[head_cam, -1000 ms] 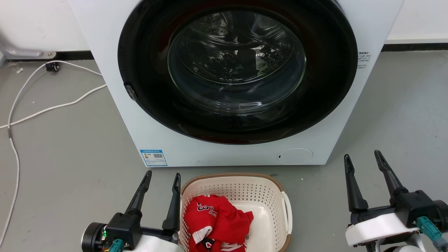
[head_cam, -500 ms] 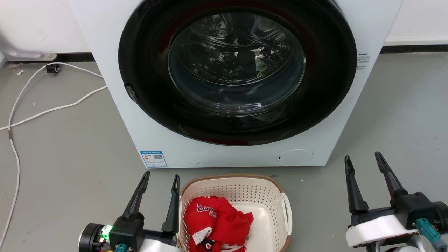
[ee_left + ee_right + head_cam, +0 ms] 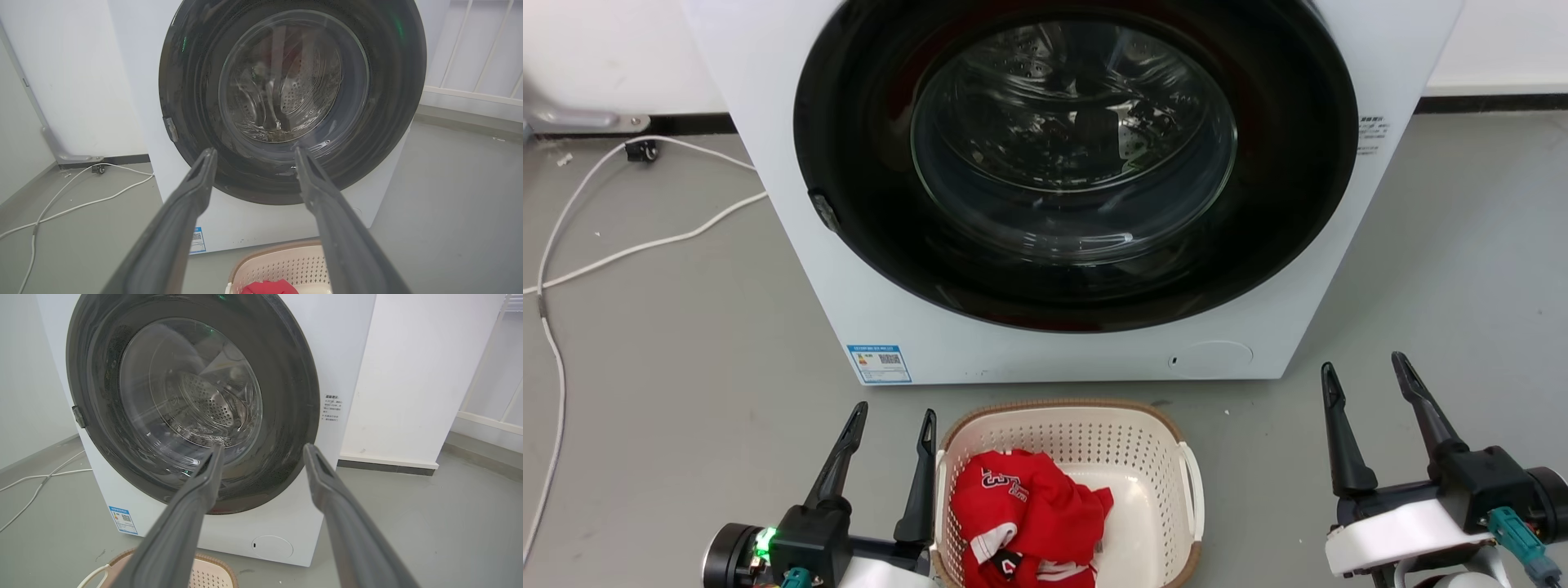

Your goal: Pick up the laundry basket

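The cream-white perforated plastic laundry basket [image 3: 1086,445] with a brown woven-look rim was seen standing on the grey floor [image 3: 686,367]. A crumpled red garment with white lettering [image 3: 1021,510] lay inside it. The white front-loading washing machine [image 3: 1013,359] was placed just behind the basket. The left tool [image 3: 894,411] was held just beside the basket's left wall, spread and empty; they did not touch. The right tool [image 3: 1364,363] was held well apart from the basket's right handle, likewise spread and empty.
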`<state>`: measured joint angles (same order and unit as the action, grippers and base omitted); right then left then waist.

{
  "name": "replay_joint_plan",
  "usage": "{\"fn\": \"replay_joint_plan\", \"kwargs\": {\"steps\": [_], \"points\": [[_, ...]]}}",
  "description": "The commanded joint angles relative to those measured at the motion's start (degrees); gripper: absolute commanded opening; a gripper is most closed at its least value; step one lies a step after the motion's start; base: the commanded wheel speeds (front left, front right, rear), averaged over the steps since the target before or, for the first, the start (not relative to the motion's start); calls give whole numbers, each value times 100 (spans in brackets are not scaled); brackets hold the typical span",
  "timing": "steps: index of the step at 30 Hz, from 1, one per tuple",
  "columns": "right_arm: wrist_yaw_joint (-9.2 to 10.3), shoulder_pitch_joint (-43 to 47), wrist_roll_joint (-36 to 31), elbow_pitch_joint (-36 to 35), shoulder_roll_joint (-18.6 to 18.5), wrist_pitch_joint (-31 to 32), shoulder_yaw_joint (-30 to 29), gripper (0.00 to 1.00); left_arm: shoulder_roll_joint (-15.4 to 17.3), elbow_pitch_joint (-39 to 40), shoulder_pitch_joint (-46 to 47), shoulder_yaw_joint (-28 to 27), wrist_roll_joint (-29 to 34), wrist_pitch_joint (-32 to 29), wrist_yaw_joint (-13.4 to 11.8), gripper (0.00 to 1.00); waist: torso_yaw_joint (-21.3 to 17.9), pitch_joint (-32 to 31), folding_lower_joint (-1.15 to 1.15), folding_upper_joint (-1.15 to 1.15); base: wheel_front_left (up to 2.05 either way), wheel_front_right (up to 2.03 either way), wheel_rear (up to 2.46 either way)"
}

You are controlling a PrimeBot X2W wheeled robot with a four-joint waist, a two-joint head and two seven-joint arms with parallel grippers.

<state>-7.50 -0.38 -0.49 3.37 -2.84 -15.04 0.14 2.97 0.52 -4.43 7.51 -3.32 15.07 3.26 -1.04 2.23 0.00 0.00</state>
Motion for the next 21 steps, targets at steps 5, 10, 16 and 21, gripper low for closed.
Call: {"fn": "replay_joint_plan", "kwargs": {"steps": [5,10,16,21], "points": [[2,-203,-109,192,-7,-18,54,100,-9,-162,158,-40,-72,16,103,100,-75,396,0,0,0,0,0],[3,-670,-172,589,-7,-17,187,100,82,-636,603,-151,-92,15,270,100,-141,1145,0,0,0,0,0],[3,-1348,-172,1307,-6,-7,227,100,206,-1526,1392,-372,-318,15,373,100,-163,2066,0,0,0,0,0],[3,-2002,-151,2001,-6,138,366,100,399,-2433,2180,-305,-452,16,412,100,-179,2655,0,0,0,0,0]]}}
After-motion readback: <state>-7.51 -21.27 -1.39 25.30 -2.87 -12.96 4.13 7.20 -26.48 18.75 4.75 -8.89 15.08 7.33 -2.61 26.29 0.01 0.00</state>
